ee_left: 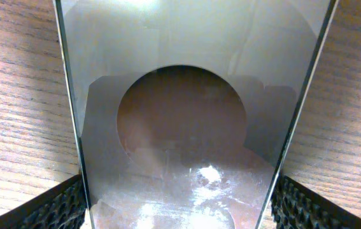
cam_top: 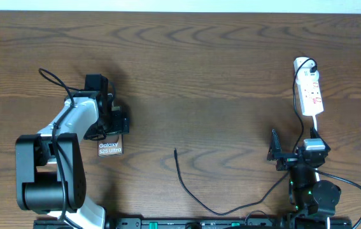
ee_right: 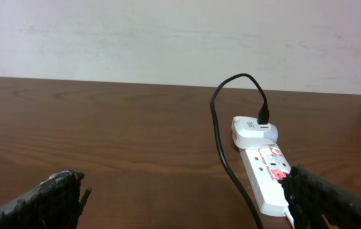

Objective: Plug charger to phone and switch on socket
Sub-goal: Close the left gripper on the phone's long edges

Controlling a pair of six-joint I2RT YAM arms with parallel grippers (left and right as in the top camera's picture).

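Charger [cam_top: 183, 181] tip lies loose on the tabletop [cam_top: 218, 76] between your tools, right of the phone [cam_top: 110, 148] between the left tool's fingers; right tool [ee_right: 183, 200] spread apart, empty.

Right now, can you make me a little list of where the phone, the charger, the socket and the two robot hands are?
phone: between the left gripper's fingers, Galaxy lettering showing
left gripper: closing on the phone's sides
charger: lying loose on the table
plug tip: free, apart from the phone, not plugged in
socket: far right side, charger's other end plugged in at its rounded end
socket switch: too small to tell
right gripper: open, empty, just short of the socket
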